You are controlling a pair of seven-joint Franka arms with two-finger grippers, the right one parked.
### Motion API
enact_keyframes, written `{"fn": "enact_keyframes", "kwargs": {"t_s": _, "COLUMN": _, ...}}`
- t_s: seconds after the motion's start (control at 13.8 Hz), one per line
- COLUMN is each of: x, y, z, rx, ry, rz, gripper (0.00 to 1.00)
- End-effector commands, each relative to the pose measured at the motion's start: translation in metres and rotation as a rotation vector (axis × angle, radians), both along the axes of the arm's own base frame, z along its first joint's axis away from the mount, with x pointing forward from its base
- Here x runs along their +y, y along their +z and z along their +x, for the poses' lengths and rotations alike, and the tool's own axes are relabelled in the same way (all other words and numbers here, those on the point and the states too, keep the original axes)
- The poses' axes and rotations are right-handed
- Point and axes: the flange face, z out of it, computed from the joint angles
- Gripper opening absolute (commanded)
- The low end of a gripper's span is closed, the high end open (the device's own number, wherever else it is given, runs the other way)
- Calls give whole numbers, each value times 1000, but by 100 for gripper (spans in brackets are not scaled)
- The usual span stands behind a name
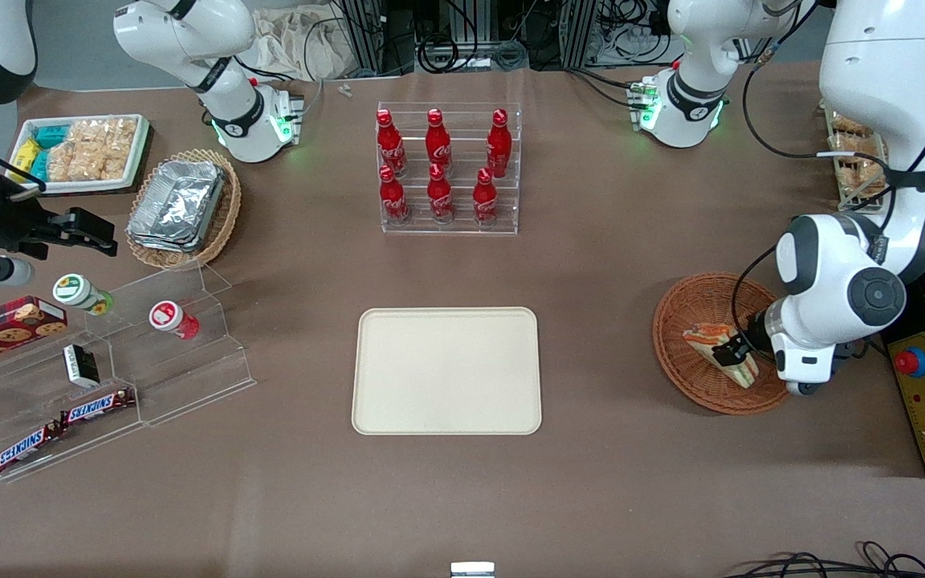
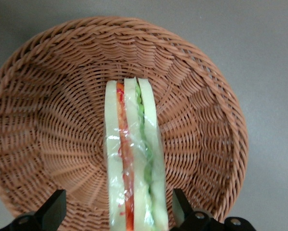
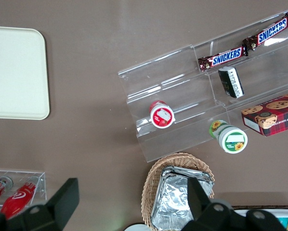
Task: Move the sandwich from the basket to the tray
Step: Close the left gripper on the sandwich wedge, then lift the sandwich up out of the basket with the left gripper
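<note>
Brown bench, gripper above wicker basket, fingers apart, over wrapped sandwich, cream tray bare.

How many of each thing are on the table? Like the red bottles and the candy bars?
Red bottles: 6
Snickers bars: 2
Wicker baskets: 2
Trays: 2
Sandwich: 1
Cookie box: 1
Total: 14

The gripper is open above the sandwich in the round basket.
</note>
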Motion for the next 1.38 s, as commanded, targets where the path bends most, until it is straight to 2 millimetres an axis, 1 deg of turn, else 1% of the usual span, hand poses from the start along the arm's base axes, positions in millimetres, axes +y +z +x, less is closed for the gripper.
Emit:
{"fn": "enact_keyframes", "kwargs": {"t_s": 0.0, "x": -1, "y": -5, "z": 1, "rx": -29, "ry": 54, "rz": -2, "gripper": 99}}
{"fn": "enact_keyframes", "kwargs": {"t_s": 0.07, "x": -1, "y": -10, "z": 0, "rx": -22, "ry": 53, "rz": -1, "gripper": 98}}
{"fn": "enact_keyframes", "kwargs": {"t_s": 0.15, "x": 0, "y": -12, "z": 0, "rx": -20, "ry": 54, "rz": -1, "gripper": 94}}
{"fn": "enact_keyframes", "kwargs": {"t_s": 0.22, "x": 1, "y": -13, "z": 0, "rx": -19, "ry": 57, "rz": -1, "gripper": 85}}
{"fn": "enact_keyframes", "kwargs": {"t_s": 0.29, "x": 1, "y": -13, "z": 0, "rx": -15, "ry": 60, "rz": 0, "gripper": 70}}
{"fn": "enact_keyframes", "kwargs": {"t_s": 0.36, "x": 1, "y": -13, "z": -1, "rx": -11, "ry": 61, "rz": -1, "gripper": 49}}
{"fn": "enact_keyframes", "kwargs": {"t_s": 0.51, "x": 0, "y": -10, "z": 0, "rx": -3, "ry": 57, "rz": 0, "gripper": 20}}
{"fn": "enact_keyframes", "kwargs": {"t_s": 0.58, "x": -1, "y": -5, "z": -3, "rx": 25, "ry": 48, "rz": 4, "gripper": 7}}
{"fn": "enact_keyframes", "kwargs": {"t_s": 0.65, "x": -1, "y": 5, "z": -3, "rx": 51, "ry": 36, "rz": 5, "gripper": 5}}
{"fn": "enact_keyframes", "kwargs": {"t_s": 0.73, "x": -3, "y": 20, "z": -3, "rx": 77, "ry": 31, "rz": 6, "gripper": 2}}
{"fn": "enact_keyframes", "kwargs": {"t_s": 0.87, "x": -15, "y": 66, "z": -2, "rx": 102, "ry": 6, "rz": 1, "gripper": 0}}
{"fn": "enact_keyframes", "kwargs": {"t_s": 1.09, "x": -16, "y": 161, "z": -3, "rx": 120, "ry": -42, "rz": -3, "gripper": 0}}
{"fn": "enact_keyframes", "kwargs": {"t_s": 1.16, "x": -16, "y": 189, "z": -1, "rx": 118, "ry": -71, "rz": -11, "gripper": 0}}
{"fn": "enact_keyframes", "kwargs": {"t_s": 1.24, "x": -16, "y": 208, "z": 0, "rx": 116, "ry": -85, "rz": -27, "gripper": 0}}
{"fn": "enact_keyframes", "kwargs": {"t_s": 1.31, "x": -18, "y": 222, "z": 3, "rx": 96, "ry": -107, "rz": -54, "gripper": 0}}
